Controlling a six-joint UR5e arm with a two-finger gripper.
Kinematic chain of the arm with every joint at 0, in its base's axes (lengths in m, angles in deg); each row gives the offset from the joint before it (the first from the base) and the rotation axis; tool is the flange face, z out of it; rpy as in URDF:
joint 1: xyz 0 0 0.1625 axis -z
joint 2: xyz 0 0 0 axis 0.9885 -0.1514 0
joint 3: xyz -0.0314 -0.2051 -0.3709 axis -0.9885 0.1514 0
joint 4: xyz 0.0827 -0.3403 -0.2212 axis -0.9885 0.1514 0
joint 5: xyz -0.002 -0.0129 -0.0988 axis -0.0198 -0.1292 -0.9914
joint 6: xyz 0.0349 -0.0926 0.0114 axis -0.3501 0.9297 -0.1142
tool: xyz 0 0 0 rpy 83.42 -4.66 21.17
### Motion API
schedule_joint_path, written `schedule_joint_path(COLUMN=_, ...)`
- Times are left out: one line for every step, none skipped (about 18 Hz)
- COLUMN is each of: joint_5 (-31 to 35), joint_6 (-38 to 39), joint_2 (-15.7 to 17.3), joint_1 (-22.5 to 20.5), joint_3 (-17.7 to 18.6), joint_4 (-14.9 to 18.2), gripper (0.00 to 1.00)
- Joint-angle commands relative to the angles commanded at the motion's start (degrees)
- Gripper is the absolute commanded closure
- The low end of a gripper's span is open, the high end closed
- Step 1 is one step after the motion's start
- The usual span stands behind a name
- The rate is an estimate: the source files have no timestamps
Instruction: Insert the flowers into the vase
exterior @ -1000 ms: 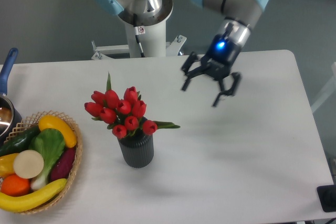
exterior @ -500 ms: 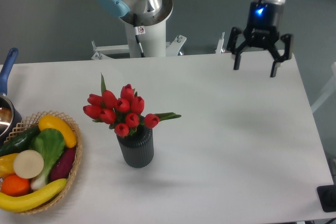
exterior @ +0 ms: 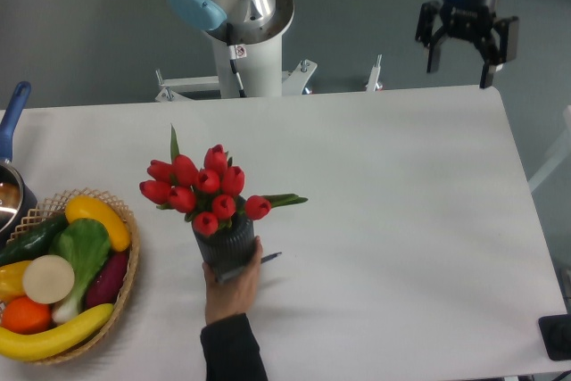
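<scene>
The flowers, a tight bunch of red tulip buds with green leaves, stand upright in the vase, a small dark ribbed cylinder left of the table's middle. A person's hand reaches in from the bottom edge and grips the vase, with a pen between the fingers. My gripper is open and empty. It hangs high above the table's far right edge, well away from the vase.
A wicker basket of fruit and vegetables sits at the left front. A pot with a blue handle is at the far left edge. The robot base stands behind the table. A dark object lies at the bottom right corner.
My gripper has risen and moved right, away from the vase. A person's hand has come in from the bottom and taken hold of the vase.
</scene>
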Motion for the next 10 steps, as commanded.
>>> schedule_joint_path(joint_5=0.0, joint_6=-0.01, joint_2=0.09, joint_1=-0.09, joint_3=0.09, joint_4=0.18, gripper=0.0)
schedule_joint_path(joint_5=0.0, joint_6=-0.01, joint_2=0.18, joint_1=-0.18, joint_3=0.0, joint_4=0.53, gripper=0.0)
schedule_joint_path(joint_5=0.0, joint_6=-0.01, joint_2=0.35, joint_1=-0.44, joint_3=0.09, joint_4=0.62, gripper=0.0)
schedule_joint_path(joint_5=0.0, joint_6=-0.01, joint_2=0.35, joint_1=-0.53, joint_3=0.09, joint_4=0.62, gripper=0.0)
schedule_joint_path(joint_5=0.0, joint_6=-0.09, joint_2=0.35, joint_1=-0.53, joint_3=0.09, joint_4=0.62, gripper=0.0)
schedule_joint_path(joint_5=0.0, joint_6=-0.01, joint_2=0.35, joint_1=-0.44, joint_3=0.09, joint_4=0.62, gripper=0.0)
schedule_joint_path(joint_5=0.0, joint_6=-0.01, joint_2=0.35, joint_1=-0.44, joint_3=0.18, joint_4=0.62, gripper=0.0)
schedule_joint_path(joint_5=0.0, joint_6=-0.01, joint_2=0.35, joint_1=-0.53, joint_3=0.18, joint_4=0.62, gripper=0.0)
schedule_joint_path(joint_5=0.0, joint_6=-0.09, joint_2=0.35, joint_1=-0.53, joint_3=0.18, joint_4=0.62, gripper=0.0)
schedule_joint_path(joint_5=0.0, joint_6=-0.01, joint_2=0.35, joint_1=-0.53, joint_3=0.18, joint_4=0.62, gripper=0.0)
